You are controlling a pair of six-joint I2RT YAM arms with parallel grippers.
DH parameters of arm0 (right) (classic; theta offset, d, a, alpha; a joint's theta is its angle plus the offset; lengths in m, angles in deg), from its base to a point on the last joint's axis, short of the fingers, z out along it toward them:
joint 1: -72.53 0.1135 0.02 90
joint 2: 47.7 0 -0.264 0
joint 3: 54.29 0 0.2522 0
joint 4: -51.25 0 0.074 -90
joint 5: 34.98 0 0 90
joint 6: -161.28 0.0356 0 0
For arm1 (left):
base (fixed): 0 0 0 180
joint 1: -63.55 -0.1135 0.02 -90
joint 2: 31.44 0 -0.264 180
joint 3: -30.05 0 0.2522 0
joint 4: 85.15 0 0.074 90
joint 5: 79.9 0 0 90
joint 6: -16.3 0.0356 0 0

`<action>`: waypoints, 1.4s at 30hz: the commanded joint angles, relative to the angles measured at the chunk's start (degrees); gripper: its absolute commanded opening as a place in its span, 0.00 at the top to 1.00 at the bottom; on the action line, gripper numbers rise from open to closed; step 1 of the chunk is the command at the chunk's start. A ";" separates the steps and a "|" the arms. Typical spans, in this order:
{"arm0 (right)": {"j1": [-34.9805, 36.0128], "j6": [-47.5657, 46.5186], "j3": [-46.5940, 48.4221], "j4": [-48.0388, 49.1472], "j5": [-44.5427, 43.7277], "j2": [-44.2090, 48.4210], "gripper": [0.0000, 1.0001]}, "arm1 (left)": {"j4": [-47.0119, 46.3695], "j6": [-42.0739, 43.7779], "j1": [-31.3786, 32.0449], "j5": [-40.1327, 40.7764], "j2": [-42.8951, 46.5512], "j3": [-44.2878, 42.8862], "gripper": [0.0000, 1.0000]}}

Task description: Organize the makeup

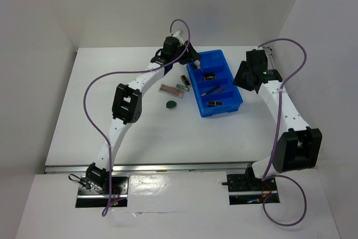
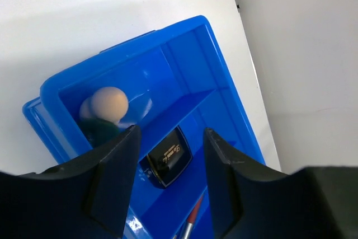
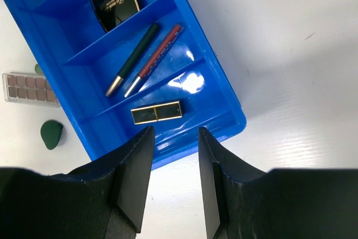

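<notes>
Both the left fingers (image 2: 114, 177) and the right fingers (image 3: 131, 177) are gaping empty at the tray (image 1: 224, 109), the left nearer the palette (image 1: 172, 88) lying crosswise, probably flat, just beside it.

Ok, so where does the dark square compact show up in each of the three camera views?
Top external: the dark square compact is right of centre, in the second compartment from the far end of the blue tray.
Left wrist: it lies low in the middle of the picture.
Right wrist: it is at the top left.
Shared landmark: the blue tray, which holds it in every view.
</notes>
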 commanded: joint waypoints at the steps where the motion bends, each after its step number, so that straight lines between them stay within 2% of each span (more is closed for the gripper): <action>1: -0.31 -0.74 -0.21 -0.37 -0.04 1.95 0.55 | -2.81 0.64 -0.10 -1.07 2.22 -2.28 0.37; 4: -0.31 -0.74 -0.21 -0.37 -0.04 3.00 0.55 | -1.32 2.21 -0.10 -1.59 4.85 -1.76 0.34; 5: -0.31 -0.74 -0.21 -0.98 -0.04 3.53 0.55 | -0.62 3.88 -0.10 -1.59 6.43 0.77 0.34; 8: -0.31 -0.74 -0.21 -0.98 -0.04 4.58 0.55 | 4.29 7.75 -0.10 0.15 15.65 7.36 0.42; 9: -0.31 -0.22 -0.73 -0.98 -0.04 4.59 0.55 | 6.22 10.28 -0.10 2.86 21.24 13.22 0.47; 11: -0.31 -0.21 -0.74 -0.98 -0.04 5.20 0.55 | 10.89 13.11 -0.10 8.04 27.07 20.53 0.52; 12: -0.31 -0.21 -1.26 -0.38 0.48 5.81 0.55 | 12.29 13.12 0.51 10.34 29.88 28.14 0.52; 13: -0.31 0.40 -1.79 0.15 1.35 5.82 0.55 | 13.44 13.12 1.04 12.62 34.96 31.87 0.49; 15: -0.31 0.40 -2.32 0.16 1.97 5.82 0.55 | 15.03 14.43 1.74 17.54 39.03 41.69 0.40; 17: -0.31 0.40 -2.32 0.77 3.03 5.82 0.55 | 15.03 15.14 2.37 18.27 42.11 46.74 0.31; 18: -0.31 0.92 -2.32 0.77 3.55 5.82 0.55 | 16.42 15.14 2.37 18.79 42.13 49.63 0.30; 22: -0.31 0.40 -1.79 1.39 4.35 5.29 0.53 | 18.45 14.53 3.51 18.27 40.90 51.42 0.28; 26: -0.31 0.40 -1.27 1.39 4.35 5.29 0.53 | 22.04 16.02 6.58 21.87 37.13 50.11 0.24; 34: -0.31 0.40 -1.27 1.39 4.35 5.29 0.53 | 24.61 18.13 7.73 25.03 32.03 48.52 0.25; 38: -0.31 0.40 -1.79 1.39 4.35 5.29 0.52 | 23.99 18.13 7.73 25.04 30.01 48.00 0.34; 40: -0.31 0.40 -1.79 1.39 3.82 5.29 0.52 | 23.39 18.13 7.73 25.04 29.30 47.47 0.54; 41: -0.31 0.40 -2.32 1.39 3.82 5.81 0.52 | 23.38 18.13 7.73 25.56 28.51 46.94 0.61; 42: -0.31 0.40 -2.32 1.91 3.82 5.82 0.52 | 23.38 18.13 7.73 25.57 27.98 46.42 0.64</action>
